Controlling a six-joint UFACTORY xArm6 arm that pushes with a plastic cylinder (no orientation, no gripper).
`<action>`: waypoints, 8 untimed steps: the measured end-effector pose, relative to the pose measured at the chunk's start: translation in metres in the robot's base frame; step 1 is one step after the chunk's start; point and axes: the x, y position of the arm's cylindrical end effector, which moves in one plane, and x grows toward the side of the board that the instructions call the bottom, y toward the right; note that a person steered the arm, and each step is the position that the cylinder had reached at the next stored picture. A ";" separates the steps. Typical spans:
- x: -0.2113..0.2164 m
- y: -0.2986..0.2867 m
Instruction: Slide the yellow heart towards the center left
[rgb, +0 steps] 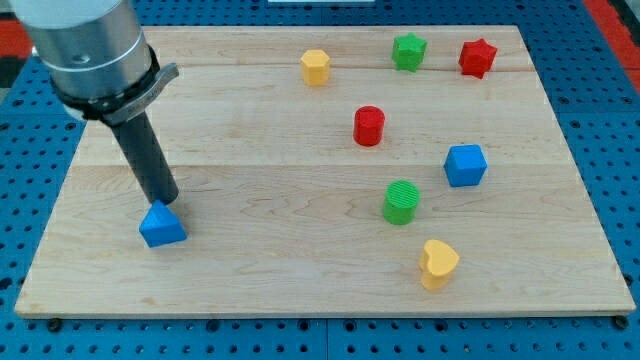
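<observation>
Yellow heart (438, 263), the block you are asked to send to the center left, sits near the view's bottom edge on the right half of the wooden board (300, 290), well apart from the rod. Reading from the view's left: my tip (166, 203) rests just behind and touching, or all but touching, the blue triangular block (162, 226); the rod carries no jaws and has hold of nothing, so there is no open or closed state to report. Further right at the view's top stands a second yellow block (315, 67), its shape hard to make out, and you could mistake it for the target. Next come the red cylinder (369, 126) in mid-board and the green cylinder (401, 201), which stands just above and left of the heart. Beyond these are the green star (408, 51), the blue cube (465, 165) and the red star (477, 57). The risks, as they look from here: pulling away carelessly could drag the blue block along; a straight run across could clip the green cylinder; and a push struck off-center on the heart's lobes would likely spin it or let it slip toward the near edge of the board.
</observation>
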 end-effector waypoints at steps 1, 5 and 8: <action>0.007 0.000; 0.097 0.167; 0.116 0.363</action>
